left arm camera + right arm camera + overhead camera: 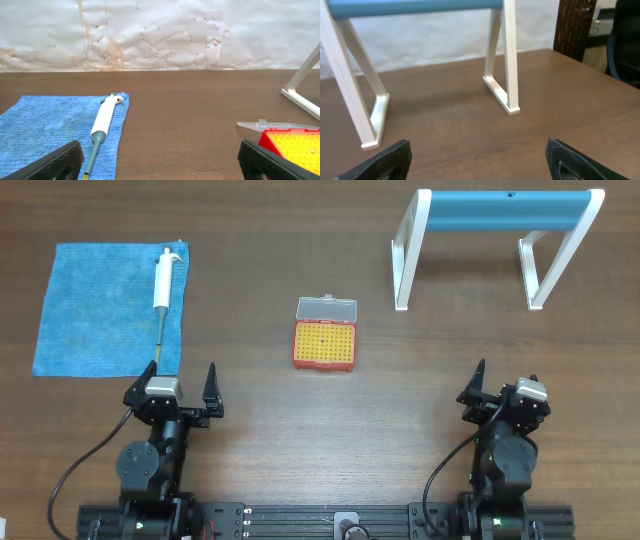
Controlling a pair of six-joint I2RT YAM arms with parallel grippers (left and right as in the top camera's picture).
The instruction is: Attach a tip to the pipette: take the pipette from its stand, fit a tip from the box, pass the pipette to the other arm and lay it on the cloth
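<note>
A white pipette (161,283) (104,121) with a tip on its lower end lies along the right edge of the blue cloth (90,310) (45,130). The red tip box (324,345) (295,145) with yellow tips stands mid-table, its clear lid swung back. The white stand with a blue bar (500,230) (420,6) sits at the back right with nothing on it. My left gripper (176,392) (160,167) rests open near the front, just below the cloth. My right gripper (505,392) (477,162) rests open at the front right, facing the stand.
A bare wooden table (300,440) stretches between the arms, the box and the stand. A pale papered wall (160,30) rises behind the table's far edge. Dark furniture (600,30) shows past the table in the right wrist view.
</note>
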